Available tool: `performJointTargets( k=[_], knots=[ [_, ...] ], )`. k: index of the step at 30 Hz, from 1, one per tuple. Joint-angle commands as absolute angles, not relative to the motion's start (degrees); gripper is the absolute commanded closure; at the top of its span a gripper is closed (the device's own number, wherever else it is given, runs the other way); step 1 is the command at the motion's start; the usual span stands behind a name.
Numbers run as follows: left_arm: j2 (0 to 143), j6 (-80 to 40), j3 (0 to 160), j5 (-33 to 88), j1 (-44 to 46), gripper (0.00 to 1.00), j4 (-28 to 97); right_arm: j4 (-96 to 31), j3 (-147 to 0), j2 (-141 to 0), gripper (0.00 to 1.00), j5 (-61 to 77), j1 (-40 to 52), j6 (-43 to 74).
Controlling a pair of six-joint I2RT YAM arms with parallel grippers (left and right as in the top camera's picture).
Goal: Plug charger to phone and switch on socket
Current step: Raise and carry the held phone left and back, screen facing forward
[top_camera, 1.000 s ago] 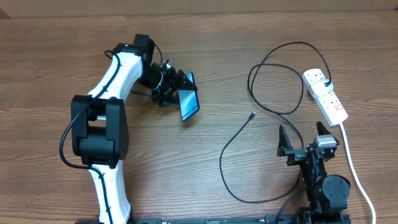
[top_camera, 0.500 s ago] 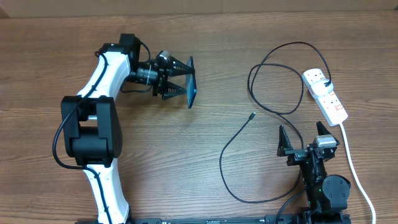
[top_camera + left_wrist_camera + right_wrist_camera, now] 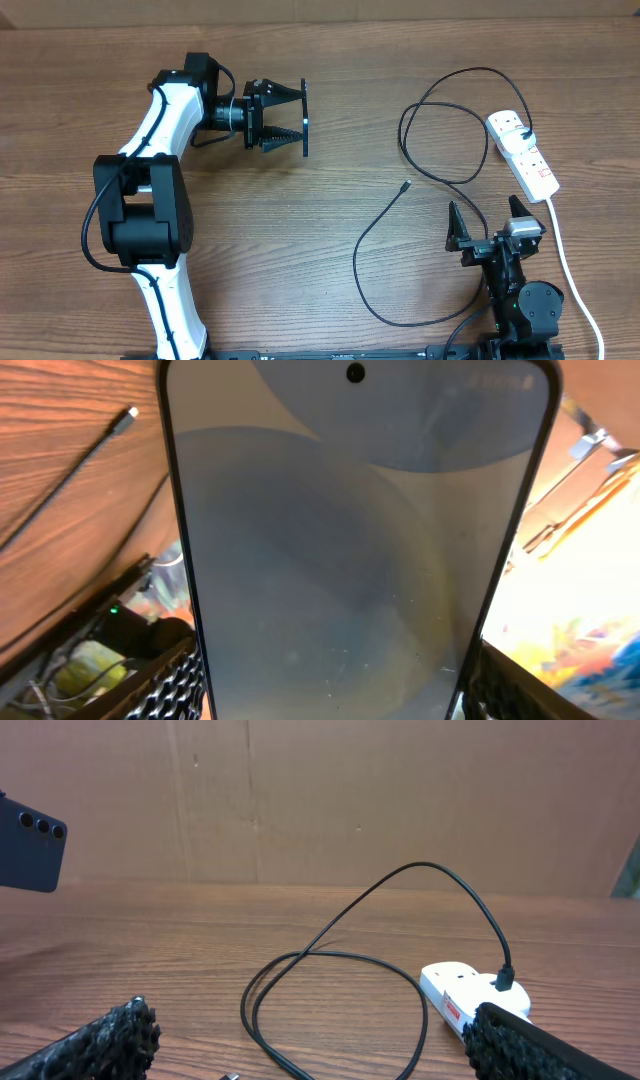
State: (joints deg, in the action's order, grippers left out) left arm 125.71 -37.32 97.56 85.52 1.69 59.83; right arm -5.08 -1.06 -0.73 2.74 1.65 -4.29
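Observation:
My left gripper point(image 3: 300, 118) is shut on the phone point(image 3: 304, 120) and holds it lifted above the table, edge-on to the overhead view. In the left wrist view the phone point(image 3: 350, 560) fills the frame between my fingers point(image 3: 340, 700), its screen grey-blue. Its dark back shows in the right wrist view point(image 3: 30, 830). The charger, a thin black cable point(image 3: 357, 260), loops across the table. Its small connector point(image 3: 404, 186) lies free and its black plug point(image 3: 527, 136) sits in the socket point(image 3: 524, 153), a white power strip. My right gripper point(image 3: 487, 225) is open and empty, just right of the connector.
The socket's thick white cord point(image 3: 565, 250) runs down the right side, past my right arm. In the right wrist view the cable loop point(image 3: 330, 955) and socket point(image 3: 460, 995) lie just ahead of my fingers point(image 3: 320, 1060). A cardboard wall point(image 3: 350, 790) stands behind the table.
My left gripper has lifted the phone toward the back and turned it from screen-up to edge-on. The right arm, cable and socket have not moved.

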Motion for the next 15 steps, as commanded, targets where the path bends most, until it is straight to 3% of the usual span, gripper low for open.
performJointTargets(
  k=[1, 15],
  knots=[
    [125.9, -44.0, 99.3, 90.6, 0.6, 0.34, 57.7, -4.7, -0.4, -0.2, 0.0, 2.6, 2.0, -4.4],
    [125.9, -47.0, 99.3, 90.6, -1.9, 0.33, 55.1, -4.7, -0.4, -0.2, 0.0, 2.6, 2.0, -4.4]
  ],
)
